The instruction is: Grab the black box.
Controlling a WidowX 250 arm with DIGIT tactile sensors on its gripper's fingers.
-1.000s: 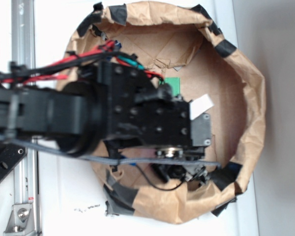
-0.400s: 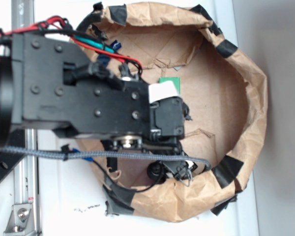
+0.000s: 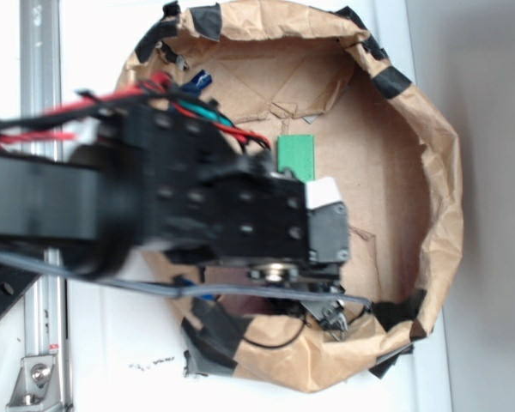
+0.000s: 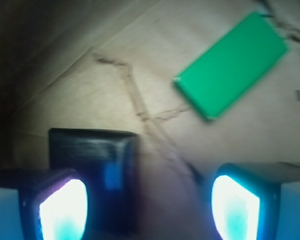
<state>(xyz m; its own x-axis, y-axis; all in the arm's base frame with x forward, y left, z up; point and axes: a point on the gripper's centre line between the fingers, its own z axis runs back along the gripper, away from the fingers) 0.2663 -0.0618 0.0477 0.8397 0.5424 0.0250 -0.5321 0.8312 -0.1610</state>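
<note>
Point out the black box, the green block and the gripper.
black box (image 4: 92, 157): wrist view, on its glossy top face.
green block (image 4: 231, 65): wrist view, middle of its flat top.
gripper (image 4: 149, 207): wrist view, midway between the two glowing fingertips, open.

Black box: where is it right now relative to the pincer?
In the wrist view the black box sits lower left on the cardboard floor, just above the left finger, well down-left of the green block. The arm hides it in the exterior view.
</note>
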